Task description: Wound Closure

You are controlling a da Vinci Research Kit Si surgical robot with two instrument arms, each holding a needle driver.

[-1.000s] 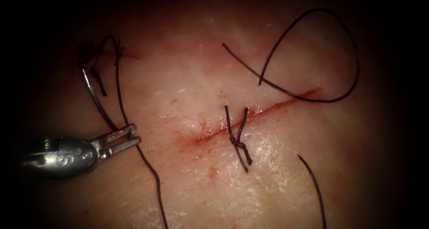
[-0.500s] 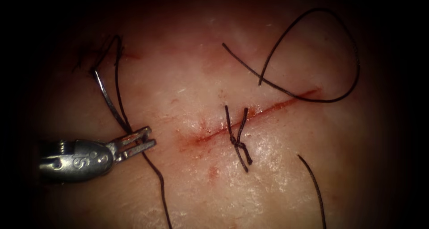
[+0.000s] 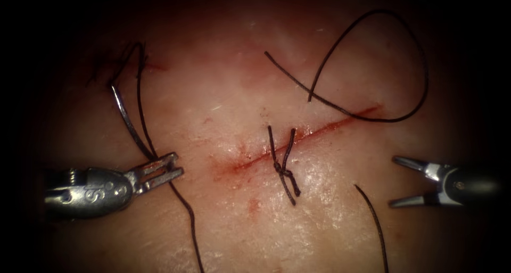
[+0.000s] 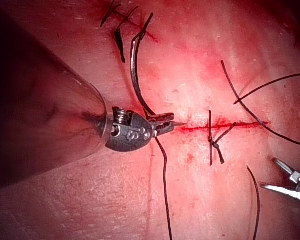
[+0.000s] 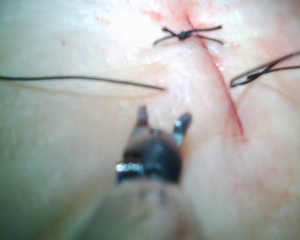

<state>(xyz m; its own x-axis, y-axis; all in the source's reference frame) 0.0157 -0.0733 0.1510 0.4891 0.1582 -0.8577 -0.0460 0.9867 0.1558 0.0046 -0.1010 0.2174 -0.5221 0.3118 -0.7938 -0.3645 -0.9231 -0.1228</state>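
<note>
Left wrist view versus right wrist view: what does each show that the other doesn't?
Left wrist view: the left tool, shut on the needle near one end; the needle lies over the tissue left of the cut. Right wrist view: the right tool from behind, jaws open, empty. Both: the knotted stitch across the cut.

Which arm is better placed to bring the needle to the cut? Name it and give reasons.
Left, probably. Its claw is shut on the needle near one end, just left of the cut, with the needle out of the tissue. The right claw is open, holding nothing.
</note>
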